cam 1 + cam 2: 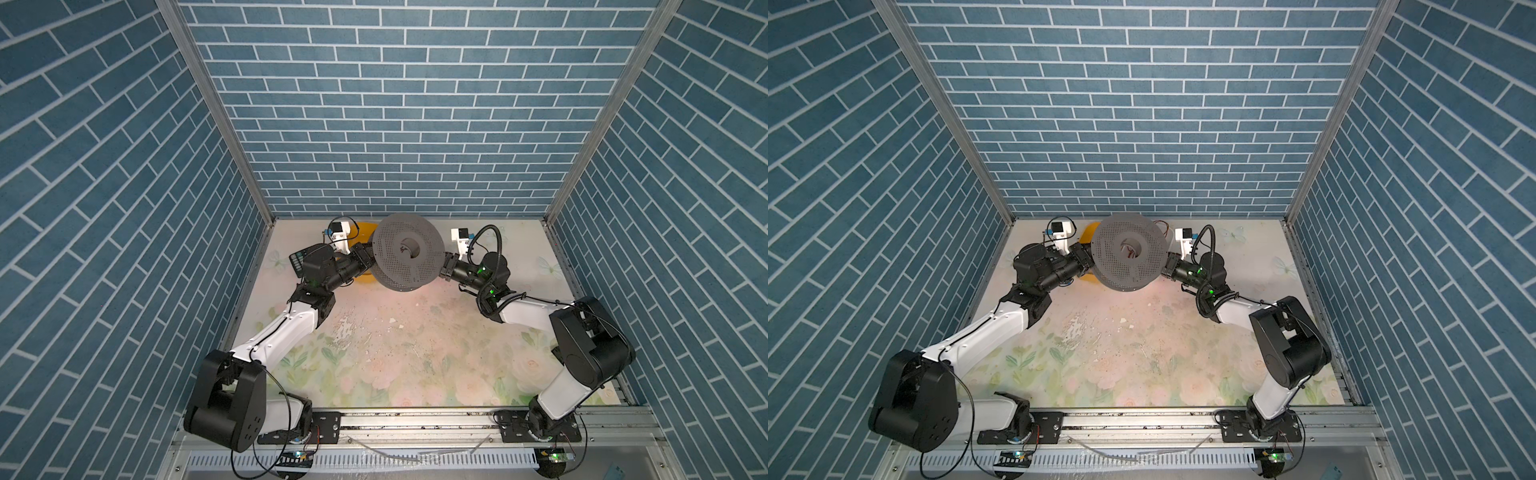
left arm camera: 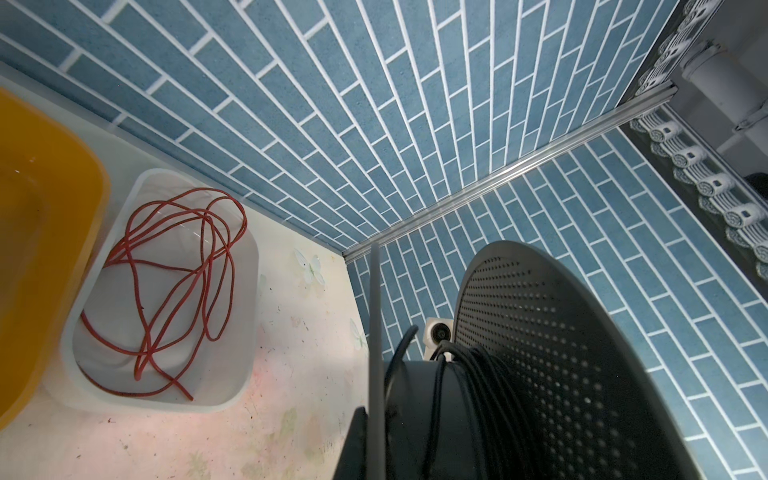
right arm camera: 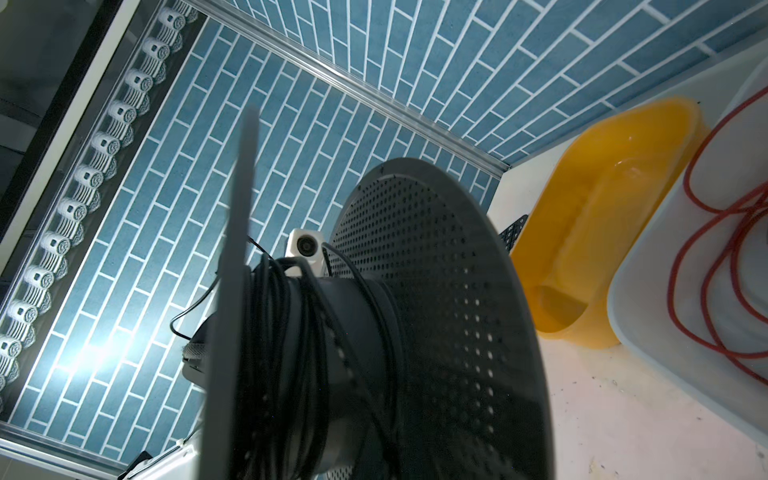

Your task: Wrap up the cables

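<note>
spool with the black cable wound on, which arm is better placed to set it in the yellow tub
Probably left: the left gripper grips the grey spool on the side where the yellow tub sits; the right gripper is across the spool from it.

Reaching inward and toward the far side with the left arm (image 1: 282,328) and the right arm (image 1: 523,311), elbows bent, in both top views. Meeting with wrists turned to face each other. Clamping with the left pincer (image 1: 366,259) and the right pincer (image 1: 446,265), both closed, on opposite rims of the grey spool (image 1: 407,249), fingertips hidden.
</note>
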`<state>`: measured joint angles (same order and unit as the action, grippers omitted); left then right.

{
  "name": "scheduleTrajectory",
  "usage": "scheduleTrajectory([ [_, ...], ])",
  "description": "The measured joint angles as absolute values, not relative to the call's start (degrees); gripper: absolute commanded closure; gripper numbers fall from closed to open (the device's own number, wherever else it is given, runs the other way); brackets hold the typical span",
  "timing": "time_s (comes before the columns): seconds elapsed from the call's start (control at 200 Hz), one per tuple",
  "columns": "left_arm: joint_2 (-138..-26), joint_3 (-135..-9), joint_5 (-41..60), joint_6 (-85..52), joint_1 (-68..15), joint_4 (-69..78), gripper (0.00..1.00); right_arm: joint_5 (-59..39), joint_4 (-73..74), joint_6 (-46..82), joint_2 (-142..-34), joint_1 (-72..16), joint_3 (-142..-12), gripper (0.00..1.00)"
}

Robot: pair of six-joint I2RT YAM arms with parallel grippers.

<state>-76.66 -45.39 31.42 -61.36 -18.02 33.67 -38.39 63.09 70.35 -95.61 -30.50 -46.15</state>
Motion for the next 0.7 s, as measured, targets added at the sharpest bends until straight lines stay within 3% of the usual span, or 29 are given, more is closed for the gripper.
scheduleTrajectory([
  [0.7,-79.07,-44.05,27.38,-70.08,-18.24,38.96,1.0,-26.83,57.98,68.01,-93.54,-34.87,-46.06,0.96],
])
